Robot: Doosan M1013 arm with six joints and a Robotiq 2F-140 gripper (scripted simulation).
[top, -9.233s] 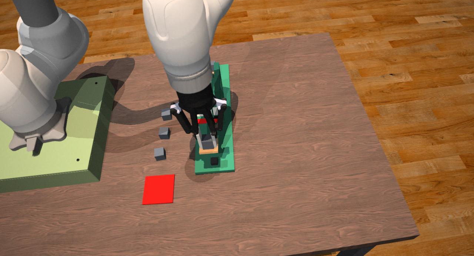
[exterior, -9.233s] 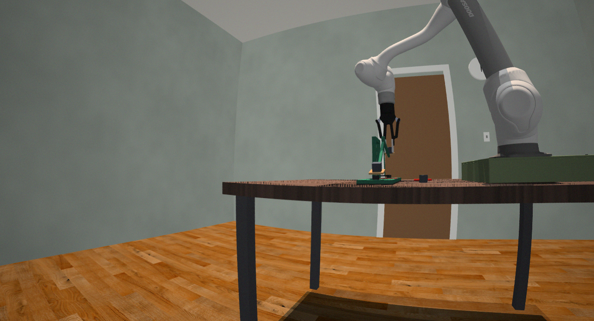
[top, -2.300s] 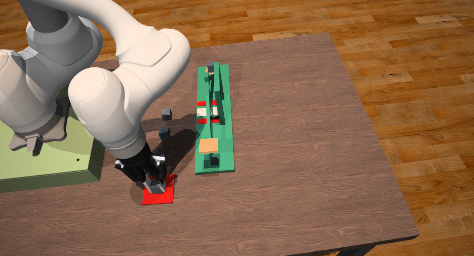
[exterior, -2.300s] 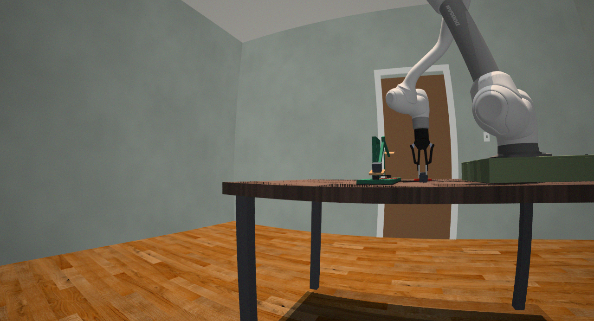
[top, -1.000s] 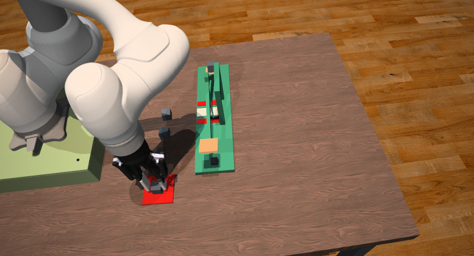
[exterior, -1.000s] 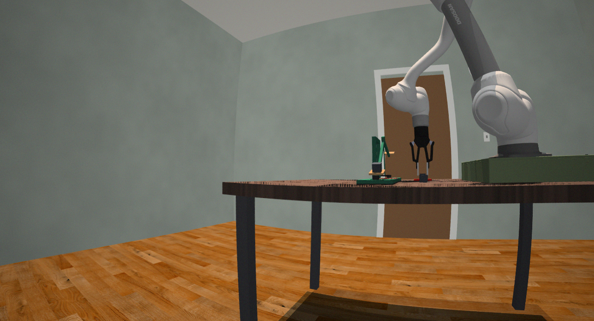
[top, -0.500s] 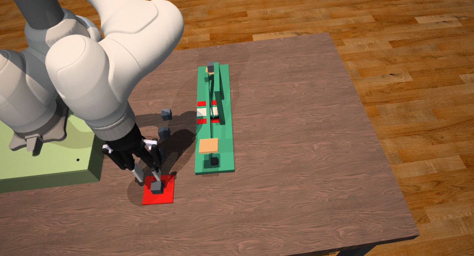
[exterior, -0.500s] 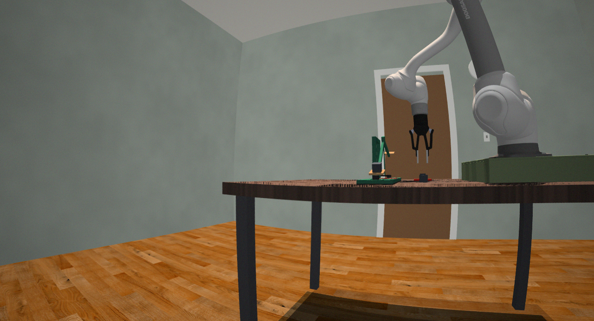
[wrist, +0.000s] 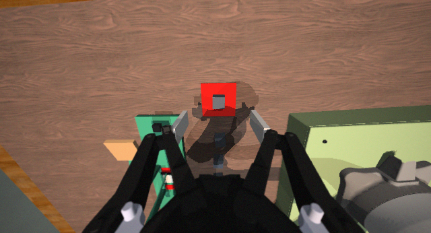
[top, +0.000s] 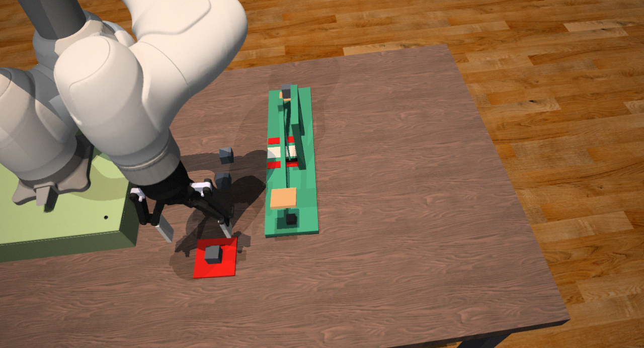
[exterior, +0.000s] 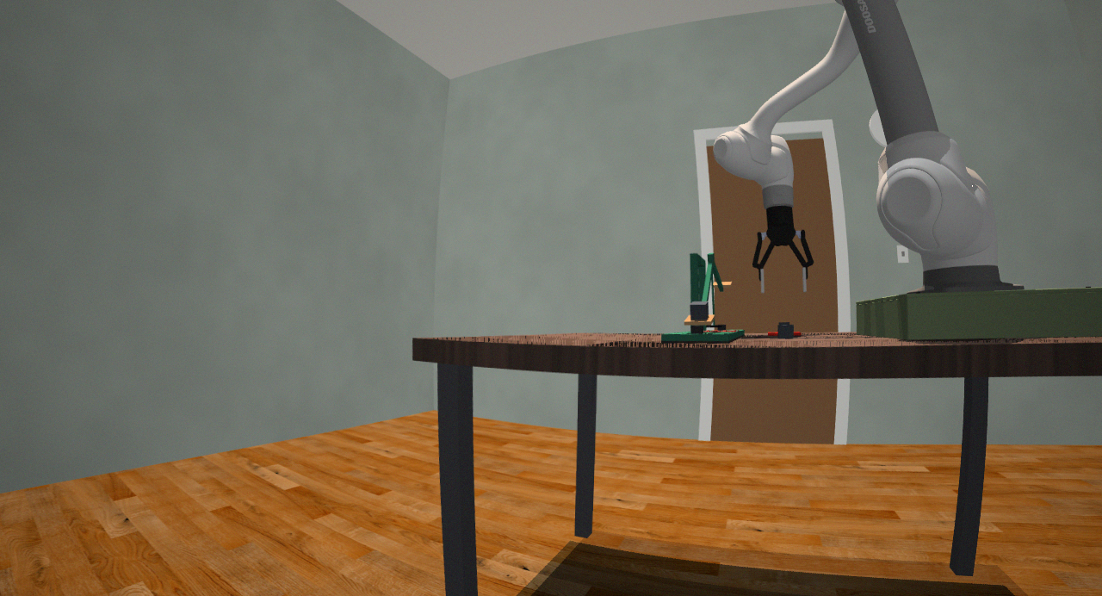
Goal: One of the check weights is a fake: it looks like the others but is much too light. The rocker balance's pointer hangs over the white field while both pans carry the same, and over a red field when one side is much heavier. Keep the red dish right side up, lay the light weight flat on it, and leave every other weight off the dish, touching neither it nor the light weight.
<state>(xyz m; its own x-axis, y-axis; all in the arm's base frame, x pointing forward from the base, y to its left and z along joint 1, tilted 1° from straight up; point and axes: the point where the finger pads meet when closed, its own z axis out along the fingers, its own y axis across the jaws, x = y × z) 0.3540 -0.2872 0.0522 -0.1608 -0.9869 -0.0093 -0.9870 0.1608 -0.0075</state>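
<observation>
The red dish (top: 227, 269) (wrist: 207, 91) lies flat on the table near the front left. One dark grey weight (top: 213, 254) (exterior: 785, 329) (wrist: 218, 102) stands flat on it, free of the fingers. My gripper (top: 195, 231) (exterior: 783, 288) (wrist: 219, 117) is open and empty, well above the dish. Three more weights (top: 226, 154) (top: 223, 179) (wrist: 219, 139) stand on the table behind the dish, apart from it. Another weight (top: 286, 89) (exterior: 698, 310) sits on the far pan of the green balance (top: 306, 201) (wrist: 145, 122), which is tipped down there. The near tan pan (top: 283, 197) (wrist: 119, 149) is raised and bare.
The arm's green base block (top: 67, 220) (exterior: 978, 311) (wrist: 353, 132) stands left of the dish. A small black block (top: 291, 218) sits on the balance's base under the near pan. The balance's white and red fields (top: 273, 152) lie mid-base.
</observation>
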